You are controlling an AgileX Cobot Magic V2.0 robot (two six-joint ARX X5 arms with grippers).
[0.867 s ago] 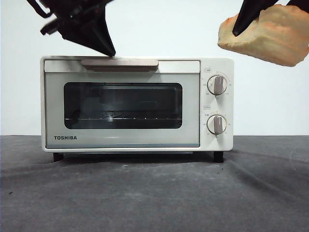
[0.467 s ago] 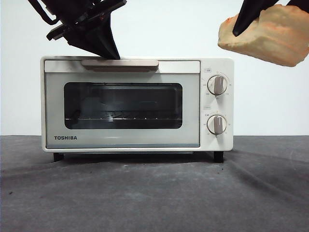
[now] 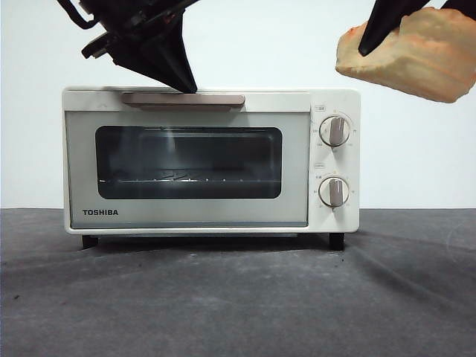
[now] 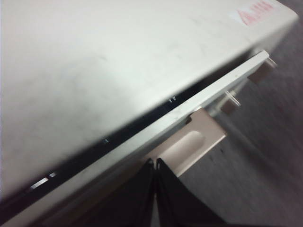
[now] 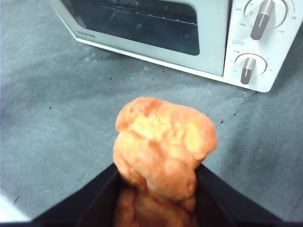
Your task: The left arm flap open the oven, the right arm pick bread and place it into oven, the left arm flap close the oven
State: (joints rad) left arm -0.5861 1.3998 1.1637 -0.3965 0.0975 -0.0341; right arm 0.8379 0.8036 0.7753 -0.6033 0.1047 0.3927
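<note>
You're in the door-opening step: your left hand (image 3: 187,85), jaws pressed together, hooks behind the oven (image 3: 210,160) handle (image 3: 183,98), door just cracked. Next, pull it down fully. Your right hand (image 5: 156,189) grips the bread (image 5: 163,144) aloft beside the oven.

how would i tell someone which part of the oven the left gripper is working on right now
Find the cream-white TOSHIBA oven standing on the dark table. Along the top edge of its door, above the dark glass window, runs a beige bar handle; the left gripper, jaws shut, presses its tip there. Unlike the two round knobs at the right, it is long, flat and horizontal.
</note>
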